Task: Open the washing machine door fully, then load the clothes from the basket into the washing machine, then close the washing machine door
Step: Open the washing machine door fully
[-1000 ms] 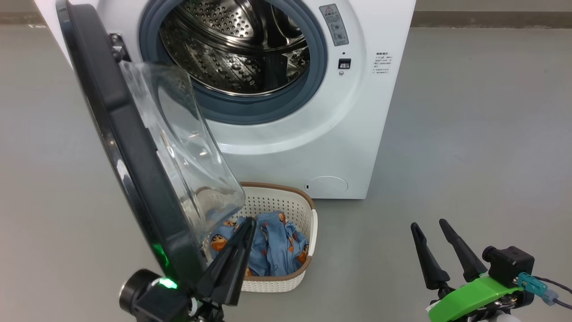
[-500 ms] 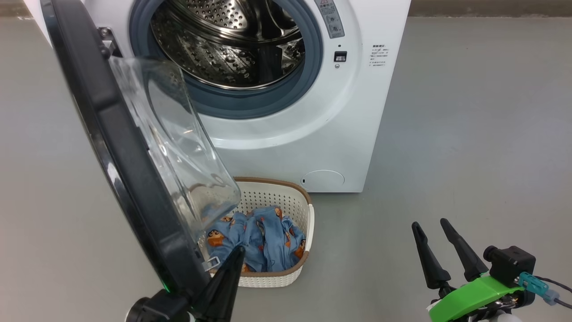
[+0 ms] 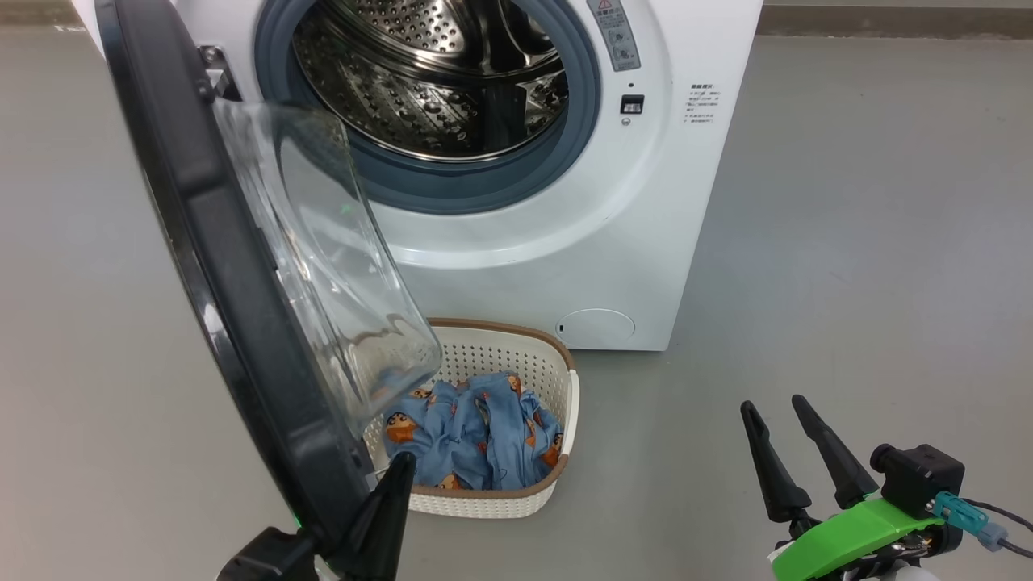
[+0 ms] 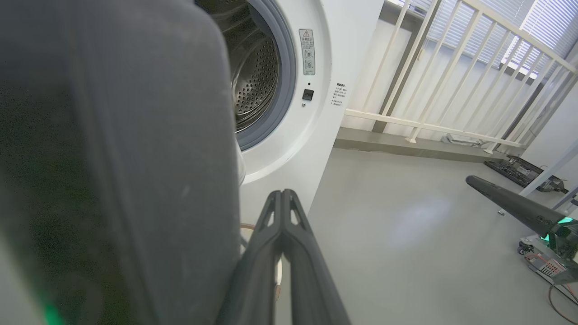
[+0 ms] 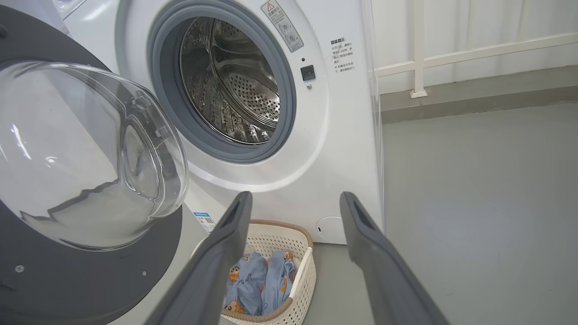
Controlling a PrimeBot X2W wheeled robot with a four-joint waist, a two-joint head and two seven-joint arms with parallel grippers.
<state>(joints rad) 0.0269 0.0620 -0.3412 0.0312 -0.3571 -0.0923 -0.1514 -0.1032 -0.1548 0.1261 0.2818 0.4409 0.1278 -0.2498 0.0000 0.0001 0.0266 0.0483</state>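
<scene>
While the left gripper [image 3: 401,468], fingers pressed together, sits by the lower rim of the open washing machine door [image 3: 230,274], the clothes [image 3: 476,440] lie in the basket [image 3: 484,504] just before the washing machine [image 3: 524,266] and the right gripper [image 3: 773,403] hangs wide open, empty.

I'm seeing my right gripper [image 3: 773,403] showing tapered black fingers [image 3: 776,472], a bright green shell [image 3: 847,528], black camera block [image 3: 920,476], teal-plugged cable [image 3: 968,516].
</scene>
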